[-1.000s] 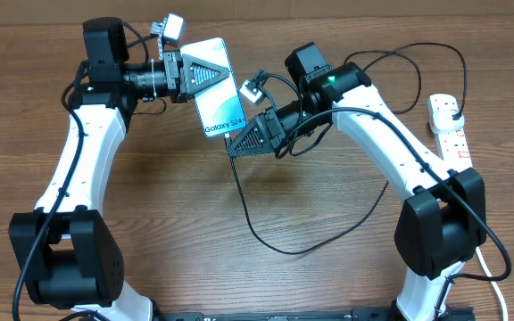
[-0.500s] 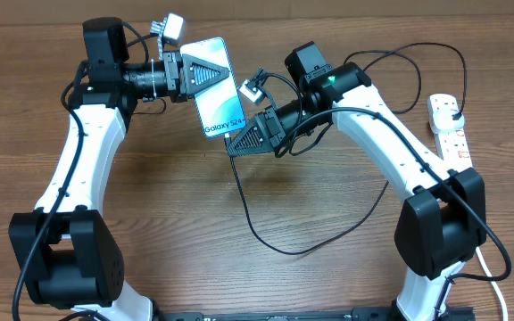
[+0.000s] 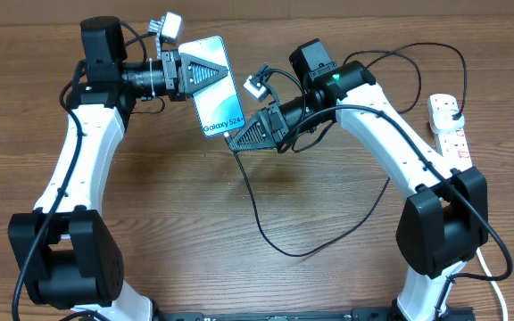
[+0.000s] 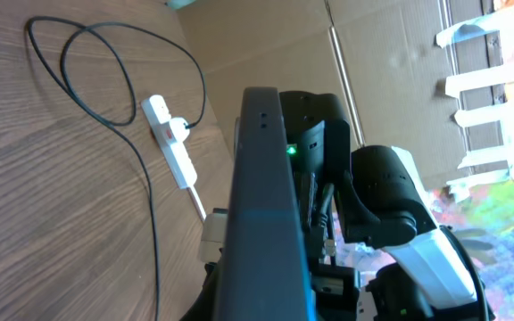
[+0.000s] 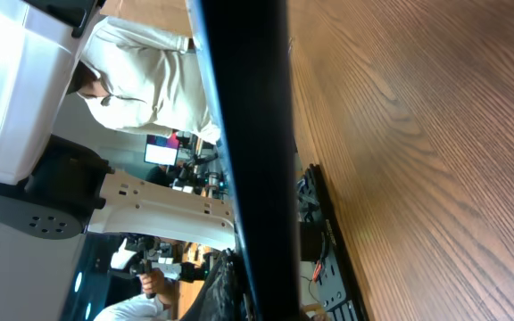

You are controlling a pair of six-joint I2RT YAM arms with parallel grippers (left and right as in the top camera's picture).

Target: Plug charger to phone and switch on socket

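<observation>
Nearest the arm bases, the charger (image 3: pixel 300 255) cable lies in a slack loop on the wooden worktop (image 3: pixel 186 241). From the loop it rises toward the centre and also runs off to the right.

Mid-field, the right hand (image 3: pixel 239 140) is clenched on the charger's connector end, just at the bottom edge of the phone (image 3: pixel 219 105). Whether the connector is seated in the port cannot be told. The right wrist view shows the phone's dark edge (image 5: pixel 248 134) running down the middle of the frame.

The phone is held clear of the worktop, tilted, with its screen lit and facing up. The left hand (image 3: pixel 205 75) is clenched on its upper part.

At the far right, the socket (image 3: pixel 453 138) lies flat on the worktop, well apart from both hands. A white plug (image 3: pixel 454 111) sits in its far end, with the black cable curving away behind it. The left wrist view confirms this, showing the socket (image 4: pixel 175 147) beyond the phone's edge (image 4: pixel 266 205). Switch position cannot be read.
</observation>
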